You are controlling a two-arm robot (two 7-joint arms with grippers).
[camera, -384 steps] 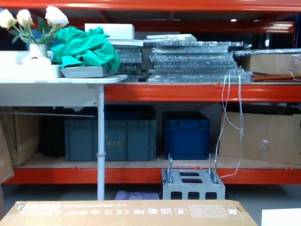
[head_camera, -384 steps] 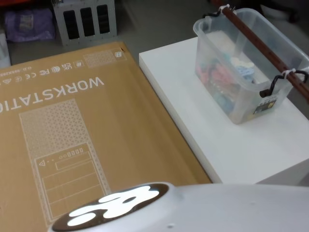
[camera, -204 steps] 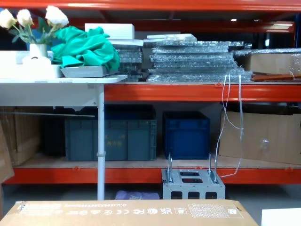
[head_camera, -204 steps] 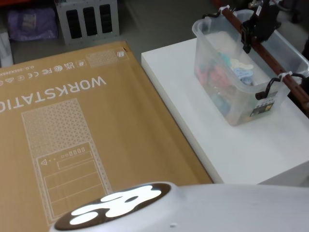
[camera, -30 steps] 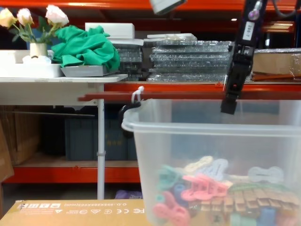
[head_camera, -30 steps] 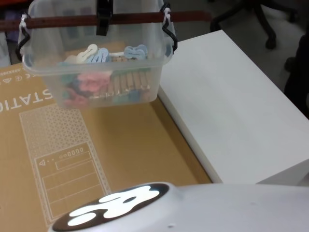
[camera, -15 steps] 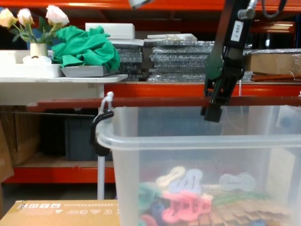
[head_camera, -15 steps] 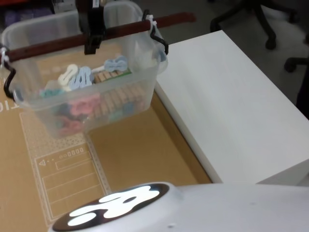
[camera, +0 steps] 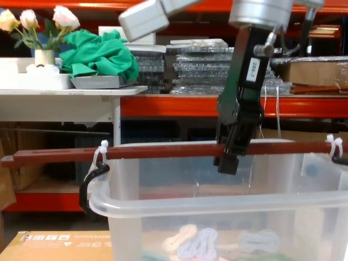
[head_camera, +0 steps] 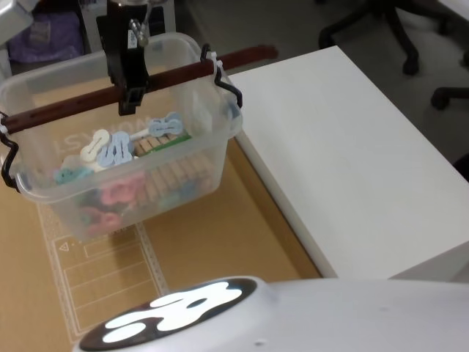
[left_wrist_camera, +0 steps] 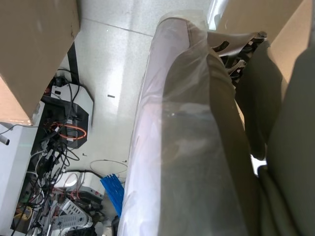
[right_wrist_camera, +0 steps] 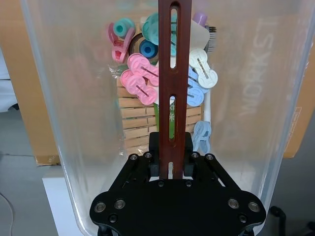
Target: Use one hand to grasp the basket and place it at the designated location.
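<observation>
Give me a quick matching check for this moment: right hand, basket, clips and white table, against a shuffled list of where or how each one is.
Things:
1. right hand
2. basket
3. clips
4. white table

Places or states:
A. over the cardboard box
B. shut on the wooden bar
C. beside the cardboard box, on the robot's right
D. lying in the bottom of the basket

Pairs: 1-B, 2-A, 3-D, 4-C
</observation>
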